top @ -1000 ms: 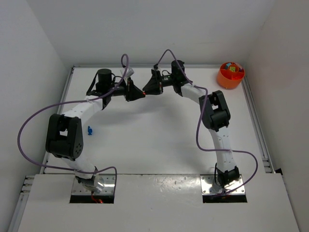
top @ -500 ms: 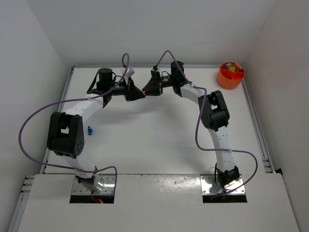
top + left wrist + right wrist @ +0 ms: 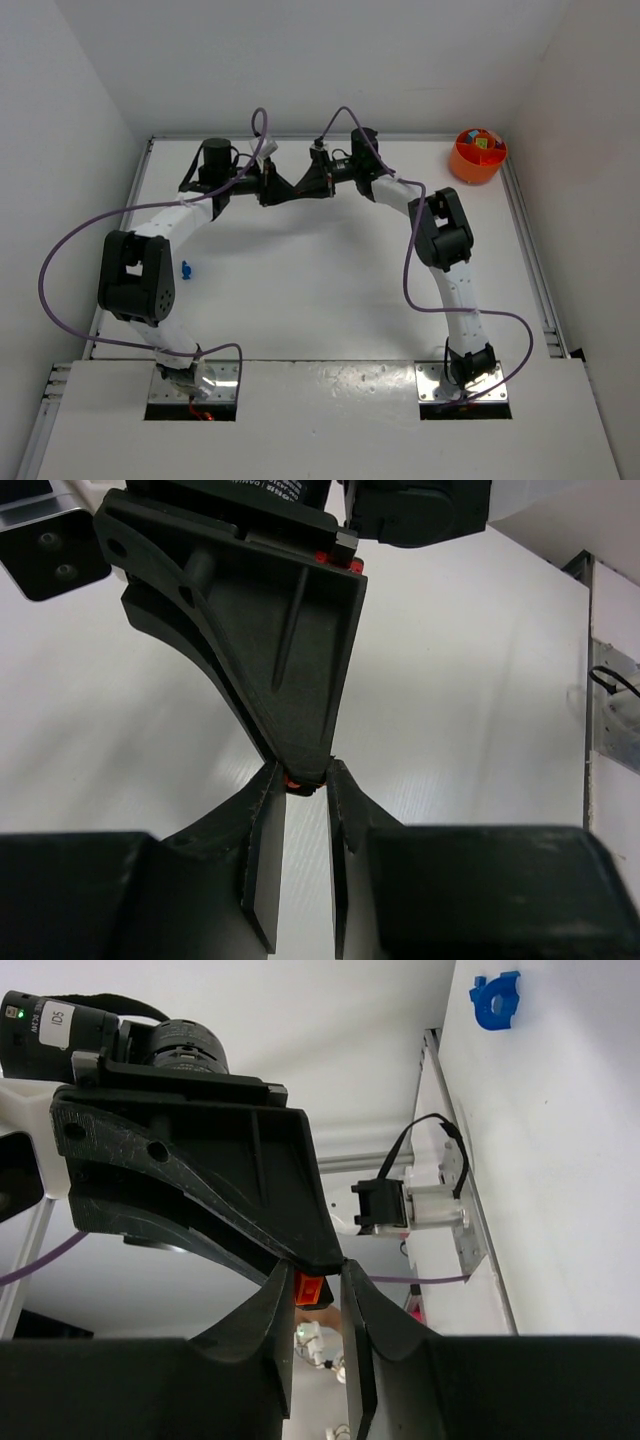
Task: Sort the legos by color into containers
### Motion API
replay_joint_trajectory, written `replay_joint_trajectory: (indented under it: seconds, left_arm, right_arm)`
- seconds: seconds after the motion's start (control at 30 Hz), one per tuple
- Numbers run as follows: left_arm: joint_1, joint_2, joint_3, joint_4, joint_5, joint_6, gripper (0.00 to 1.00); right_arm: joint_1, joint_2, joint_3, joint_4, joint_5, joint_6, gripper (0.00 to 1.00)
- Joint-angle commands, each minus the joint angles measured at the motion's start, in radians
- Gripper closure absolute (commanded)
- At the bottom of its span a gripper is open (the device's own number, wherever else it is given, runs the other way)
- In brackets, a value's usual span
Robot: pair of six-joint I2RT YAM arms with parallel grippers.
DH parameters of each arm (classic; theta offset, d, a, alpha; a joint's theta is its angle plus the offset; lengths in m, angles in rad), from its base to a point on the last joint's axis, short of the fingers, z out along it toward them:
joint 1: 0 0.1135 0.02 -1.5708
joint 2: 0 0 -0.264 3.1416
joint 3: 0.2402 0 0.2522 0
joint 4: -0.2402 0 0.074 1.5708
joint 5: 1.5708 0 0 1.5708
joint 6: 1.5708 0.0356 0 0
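Observation:
My two grippers meet tip to tip above the back middle of the table, left gripper [image 3: 284,189] facing right gripper [image 3: 298,188]. A tiny orange lego [image 3: 308,1289] sits between them. In the right wrist view my right gripper [image 3: 316,1280] has its fingers closed around that brick and the left gripper's tip. In the left wrist view my left gripper [image 3: 305,780] pinches the same orange lego [image 3: 293,784], crosswise to the right one's tip. A blue lego [image 3: 186,268] lies on the table by the left arm's elbow. The round orange container [image 3: 478,156] stands at the back right corner.
The orange container holds several coloured bricks. White walls close in the table on the left, back and right, with metal rails [image 3: 530,260] along the side edges. Purple cables [image 3: 60,260] loop off both arms. The blue lego [image 3: 496,1000] shows at the top right of the right wrist view.
My right gripper's jaws have narrowed onto the orange brick held at the left gripper's tip. The joined tips have drifted slightly left and back. The blue lego has not moved.

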Motion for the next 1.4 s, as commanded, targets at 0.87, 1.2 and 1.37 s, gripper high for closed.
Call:
replay_joint_trajectory:
  seconds: [0.87, 1.2, 1.37]
  left_arm:
    - [0.195, -0.226, -0.089, -0.390, -0.130, 0.255, 0.19]
    - [0.155, -0.051, 0.300, -0.778, -0.246, 0.273, 0.00]
    - [0.101, -0.028, 0.355, -0.788, -0.326, 0.247, 0.00]
  right_arm:
    - [-0.122, -0.135, -0.054, -0.135, -0.034, -0.276, 1.00]
    - [-0.292, -0.386, -0.078, -0.996, 0.653, -1.087, 1.00]
    - [-0.330, -0.514, -0.078, -1.075, 1.061, -1.353, 1.00]
